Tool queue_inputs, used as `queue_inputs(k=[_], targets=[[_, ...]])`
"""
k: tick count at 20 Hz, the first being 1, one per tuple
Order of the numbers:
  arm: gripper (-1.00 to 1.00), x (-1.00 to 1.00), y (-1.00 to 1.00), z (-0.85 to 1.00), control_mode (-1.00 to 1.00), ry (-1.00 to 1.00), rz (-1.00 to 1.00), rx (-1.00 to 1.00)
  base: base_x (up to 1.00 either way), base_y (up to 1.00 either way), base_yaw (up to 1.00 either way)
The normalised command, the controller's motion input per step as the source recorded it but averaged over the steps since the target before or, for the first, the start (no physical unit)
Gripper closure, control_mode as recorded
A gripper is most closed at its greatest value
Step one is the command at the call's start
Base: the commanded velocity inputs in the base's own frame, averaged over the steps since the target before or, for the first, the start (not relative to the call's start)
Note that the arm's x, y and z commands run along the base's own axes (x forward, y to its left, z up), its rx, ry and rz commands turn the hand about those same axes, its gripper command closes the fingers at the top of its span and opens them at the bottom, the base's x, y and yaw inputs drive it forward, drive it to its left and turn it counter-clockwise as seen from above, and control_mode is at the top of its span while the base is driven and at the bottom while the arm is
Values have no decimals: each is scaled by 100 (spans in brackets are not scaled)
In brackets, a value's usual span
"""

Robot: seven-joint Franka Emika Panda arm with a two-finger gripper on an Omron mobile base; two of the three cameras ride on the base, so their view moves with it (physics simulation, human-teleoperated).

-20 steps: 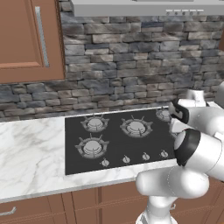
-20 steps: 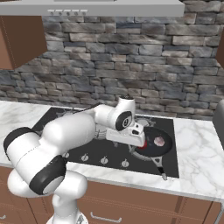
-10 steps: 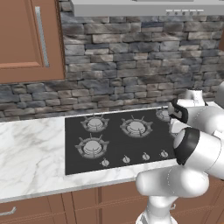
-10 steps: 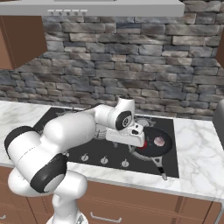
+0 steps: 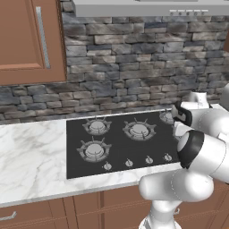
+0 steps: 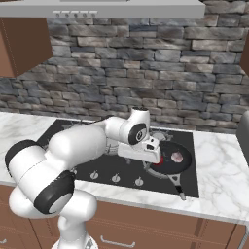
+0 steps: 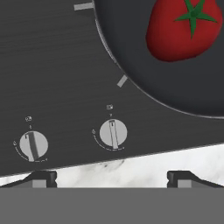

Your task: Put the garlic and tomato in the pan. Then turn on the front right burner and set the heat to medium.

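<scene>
Your end effector hangs open and empty over the stove's front knobs; the pan, cut off, holds the tomato and, from the right, the garlic.

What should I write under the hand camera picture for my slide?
Open gripper hovering over two round grey stove knobs, glossy red tomato resting in the black frying pan.

Even, bright rendered light with no glare; no clear shadow lies under the pan. All views are sharp, without blur or edge distortion.
</scene>
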Motion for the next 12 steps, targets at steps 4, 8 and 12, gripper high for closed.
queue_inputs(k=[4, 8, 12], targets=[[-100, 0, 0, -9, -100, -1, 0, -3, 0, 0, 0], [-100, -3, 0, -2, -100, -2, 0, -1, 0, 0, 0], [-100, 0, 0, 0, -100, 0, 0, 0, 0, 0, 0]])
